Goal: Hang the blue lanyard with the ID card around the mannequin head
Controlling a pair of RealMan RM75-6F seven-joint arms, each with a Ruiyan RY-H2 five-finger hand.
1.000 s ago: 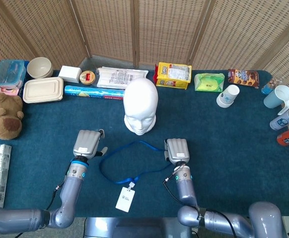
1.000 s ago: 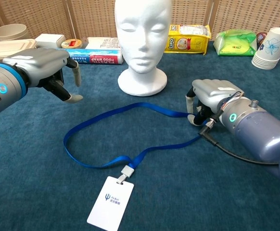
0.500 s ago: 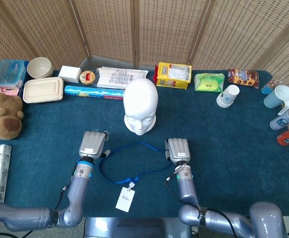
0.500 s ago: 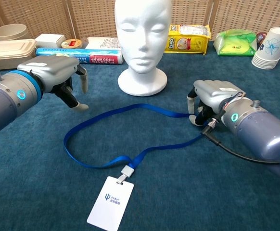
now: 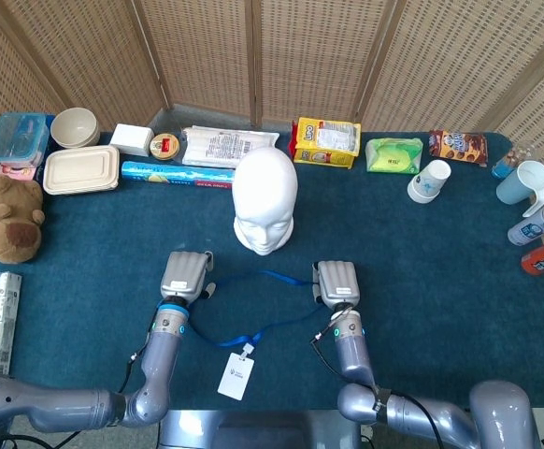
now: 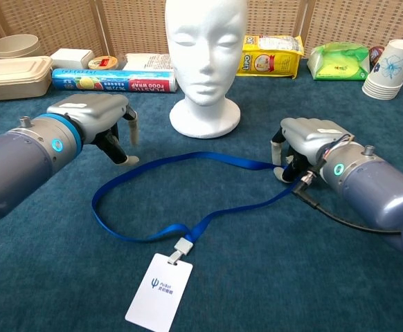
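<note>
The blue lanyard lies as a loop on the teal cloth in front of the white mannequin head. Its white ID card lies flat nearest to me. My right hand has its fingers curled around the loop's right bend, and the strap disappears under them. My left hand hovers over the loop's left end. Its fingers hang down and apart, just short of the strap, holding nothing.
Along the back stand a food-wrap box, a lidded tray, a bowl, a yellow packet, a green wipes pack and stacked paper cups. A plush capybara sits far left. Bottles and a mug line the right edge.
My left hand has moved right and down toward the loop's left end, its fingers now close to the strap. The right hand has barely shifted, and the lanyard lies as before.
</note>
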